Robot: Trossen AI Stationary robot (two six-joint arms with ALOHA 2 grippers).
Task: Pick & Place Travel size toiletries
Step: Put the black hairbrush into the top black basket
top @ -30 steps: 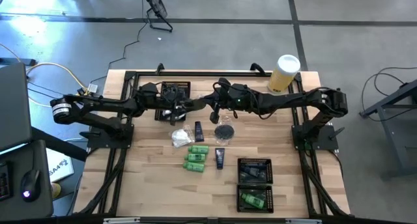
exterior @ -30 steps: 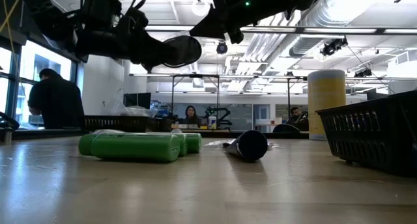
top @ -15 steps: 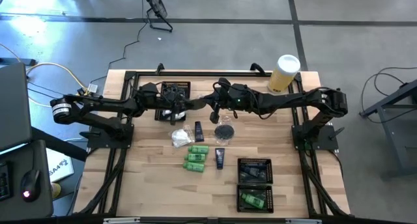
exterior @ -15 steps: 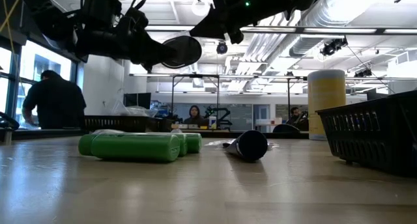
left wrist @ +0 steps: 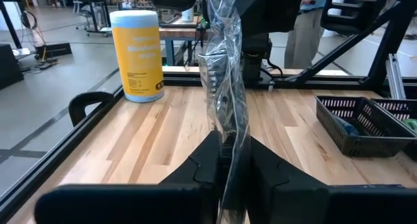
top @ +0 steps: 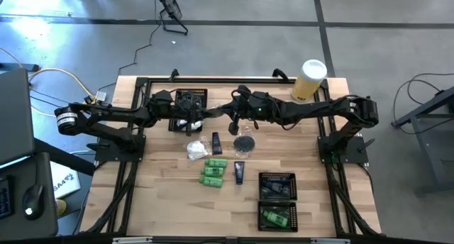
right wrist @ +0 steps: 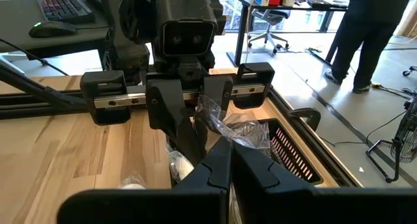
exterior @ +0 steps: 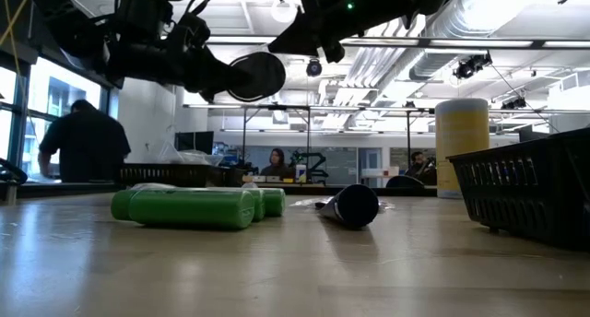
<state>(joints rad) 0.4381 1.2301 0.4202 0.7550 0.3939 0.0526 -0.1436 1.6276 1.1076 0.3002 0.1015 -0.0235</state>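
Left wrist view: a clear crinkly packet point(left wrist: 223, 87) stands upright between the left gripper's point(left wrist: 229, 160) fingers point(left wrist: 207, 160), which are closed on its lower end. In the right wrist view the same packet point(right wrist: 231, 127) runs from the left gripper point(right wrist: 189, 123) to the right gripper point(right wrist: 230, 160), whose fingers point(right wrist: 215, 165) are pressed together at its other end; both grippers pinch it in the air, over the table's far middle.

High view: the two grippers meet beside a black mesh tray point(top: 190, 101) at the far left of the table point(top: 163, 201). Nearer the middle lie a white packet point(top: 196, 150), a dark tube point(top: 216, 142), a round dark case point(top: 245, 142), three green bottles point(top: 213, 172) side by side and a second tube point(top: 239, 172). A second tray point(top: 277, 199) at the near right holds one green bottle point(top: 278, 217). A yellow cylinder point(top: 310, 80) stands at the far right corner.

Low view: people point(exterior: 85, 144) show in the room behind.
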